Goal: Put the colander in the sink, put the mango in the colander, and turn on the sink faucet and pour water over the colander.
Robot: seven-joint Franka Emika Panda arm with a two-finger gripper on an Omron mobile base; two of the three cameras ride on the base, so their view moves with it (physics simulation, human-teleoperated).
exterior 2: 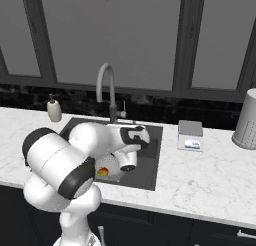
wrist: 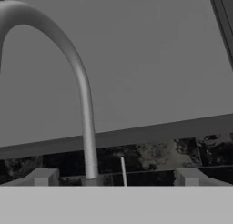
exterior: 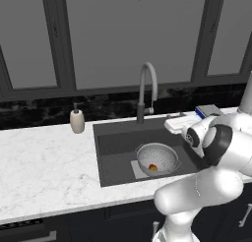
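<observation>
The colander (exterior: pixel 158 157) sits upright in the middle of the sink (exterior: pixel 113 147), on the lighter square at the bottom. The mango (exterior: pixel 153 167) (exterior 2: pixel 102 172) lies inside it, red and orange. The sink faucet (exterior: pixel 146 86) (exterior 2: pixel 106 85) (wrist: pixel 82 82) arches at the back rim, its spout toward the basin. No water is in view. My gripper (exterior: pixel 171 123) (wrist: pixel 116 177) hovers open over the sink's back right corner, facing the tap's base. In the hand view the thin lever (wrist: pixel 123 170) stands between the two fingertips, farther off.
A beige soap dispenser (exterior: pixel 77 120) (exterior 2: pixel 54 110) stands left of the sink. A small scale (exterior 2: pixel 190 135) (exterior: pixel 208 110) and a grey canister (exterior 2: pixel 247 120) sit on the counter to the right. Dark windows rise behind.
</observation>
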